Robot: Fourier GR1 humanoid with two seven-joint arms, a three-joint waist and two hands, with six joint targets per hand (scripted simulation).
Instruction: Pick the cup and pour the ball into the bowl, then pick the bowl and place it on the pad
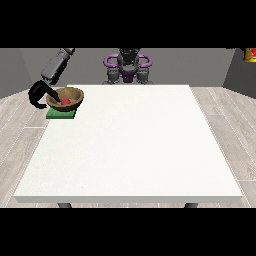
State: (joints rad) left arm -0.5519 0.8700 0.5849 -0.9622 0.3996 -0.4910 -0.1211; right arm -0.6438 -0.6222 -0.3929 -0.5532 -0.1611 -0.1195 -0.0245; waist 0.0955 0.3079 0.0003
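From the front view, my hand at the view's left [38, 95] reaches to the bowl [65, 97] at the worktop's [130, 150] far left corner. One finger runs over the near rim into the bowl while the rest curl outside it, so I have the rim pinched. The bowl is round, brown and wood-like, and sits on the flat green square pad [61, 114]. A small red ball [66, 101] lies inside, just beside my fingertip. The worktop is plain white.
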